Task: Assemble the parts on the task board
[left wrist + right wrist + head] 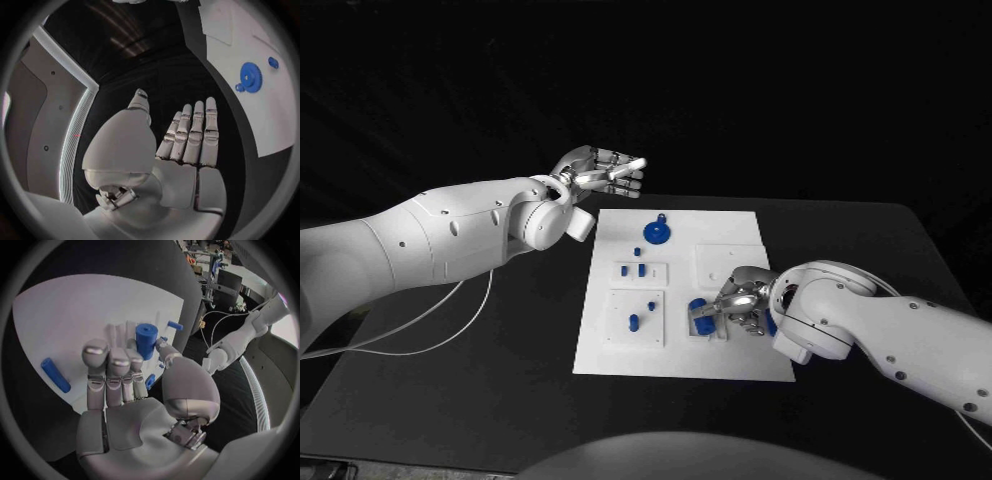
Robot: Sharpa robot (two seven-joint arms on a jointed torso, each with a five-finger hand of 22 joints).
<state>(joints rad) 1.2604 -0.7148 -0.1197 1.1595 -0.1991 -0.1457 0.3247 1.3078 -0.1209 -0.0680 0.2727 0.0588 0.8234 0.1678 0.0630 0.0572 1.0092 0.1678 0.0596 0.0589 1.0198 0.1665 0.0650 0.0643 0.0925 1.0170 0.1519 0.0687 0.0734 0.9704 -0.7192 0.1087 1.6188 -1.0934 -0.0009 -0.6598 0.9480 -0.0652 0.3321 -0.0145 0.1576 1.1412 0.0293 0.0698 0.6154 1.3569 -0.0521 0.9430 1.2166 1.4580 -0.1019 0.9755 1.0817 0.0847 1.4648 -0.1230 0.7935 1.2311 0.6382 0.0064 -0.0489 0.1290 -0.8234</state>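
Right hand (740,300) sits low over the white board's (733,360) near right part, fingers curled beside a blue cylinder (145,340). Blue gear (656,233) lies at the board's far end. Left hand (600,170) hovers past the far left corner, fingers apart, holding nothing.

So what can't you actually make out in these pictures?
- Head view: the right hand covers the board beneath it; whether its fingers touch the blue cylinder is unclear.
- Head view: the small blue pieces are too tiny to identify.
- Left wrist view: the left hand hides the table behind it; the circle's rim cuts off the board beyond the gear.
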